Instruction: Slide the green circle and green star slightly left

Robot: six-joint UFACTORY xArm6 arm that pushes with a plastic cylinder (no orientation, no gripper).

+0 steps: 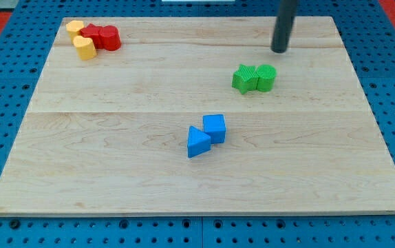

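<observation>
Nearest the view's bottom, the pale wooden board that serves as the surface [115, 172] lies on a blue pegboard base [18, 234] dotted with holes. A little below the board's middle line sit two blue pieces touching each other: a blue triangular block [197, 142] toward the view's left and a blue cube [215, 127] just up and to its right. Farther up, on the view's right half, the green star-shaped block [244, 78] and the green round block [266, 78] stand side by side and touching, the star on the left, the circle on the right. My tip [279, 50], the lower end of the dark straight rod, rests just above and slightly right of the green circle, near it but apart (a strip of bare wood shows between them). There is no hand on this arm, so no opening or closing can be told. In the far left corner are a yellow block [74, 28], a second yellow block [84, 47], and two red blocks [91, 34] [110, 38] pressed close together; their exact shapes are hard to make out, perhaps rounded.
</observation>
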